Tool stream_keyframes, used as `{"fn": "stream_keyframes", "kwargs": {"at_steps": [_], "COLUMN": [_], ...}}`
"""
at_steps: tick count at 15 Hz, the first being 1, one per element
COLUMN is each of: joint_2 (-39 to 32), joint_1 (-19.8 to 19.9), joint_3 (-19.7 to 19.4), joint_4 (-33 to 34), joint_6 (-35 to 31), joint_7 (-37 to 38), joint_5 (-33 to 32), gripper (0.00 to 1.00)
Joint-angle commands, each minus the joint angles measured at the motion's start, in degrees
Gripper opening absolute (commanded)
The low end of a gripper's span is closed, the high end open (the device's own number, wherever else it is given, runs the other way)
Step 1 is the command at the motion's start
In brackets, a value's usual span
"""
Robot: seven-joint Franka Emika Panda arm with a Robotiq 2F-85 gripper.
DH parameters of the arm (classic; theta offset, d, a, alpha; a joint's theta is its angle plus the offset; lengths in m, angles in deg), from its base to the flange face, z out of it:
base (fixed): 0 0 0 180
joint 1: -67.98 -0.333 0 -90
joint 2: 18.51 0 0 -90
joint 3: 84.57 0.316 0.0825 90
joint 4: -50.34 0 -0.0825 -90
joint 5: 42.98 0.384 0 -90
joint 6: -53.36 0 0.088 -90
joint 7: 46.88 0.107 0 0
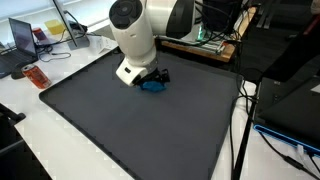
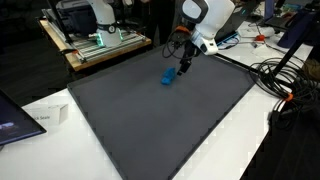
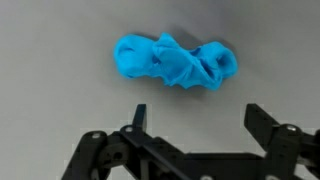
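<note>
The gripper [image 3: 197, 118] hangs wide open and empty just over the crumpled blue cloth [image 3: 178, 62], which lies on the grey mat [image 1: 140, 130] near its edge by the robot's base. The approach looks unfinished. The cloth lies ungripped, so any grasp is not yet begun.

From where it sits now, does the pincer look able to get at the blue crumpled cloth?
Probably yes. The pincer stands open close to the blue crumpled cloth, which lies alone on the dark mat. Nothing shows between them in the wrist view.
</note>
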Motion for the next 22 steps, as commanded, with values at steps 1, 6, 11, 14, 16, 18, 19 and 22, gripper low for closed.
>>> {"fn": "stream_keyframes", "kwargs": {"at_steps": [1, 6, 11, 14, 16, 18, 19, 22], "joint_2": [-4.12, -7.8, -11.72, -14.07, -15.08, -15.64, -15.81, -15.78], "joint_1": [-0.58, -1.11, -2.12, -3.67, -4.7, -5.79, -6.33, -7.8], "joint_3": [-0.04, -0.19, -0.17, -0.74, -0.97, -1.27, -1.42, -1.68], "joint_4": [6.5, 11.83, 17.5, 21.3, 23.05, 24.02, 24.32, 24.02], "joint_6": [5.35, 9.89, 14.08, 18.07, 19.94, 21.24, 21.77, 21.91], "joint_7": [-2.11, -3.01, -4.11, -2.96, -2.44, -1.47, -1.02, 1.02], "joint_5": [-0.03, -0.59, -1.15, -2.02, -2.85, -3.79, -4.26, -5.38], "gripper": [1.0, 1.0, 1.0, 1.0, 1.0, 1.0, 1.0, 1.0]}}
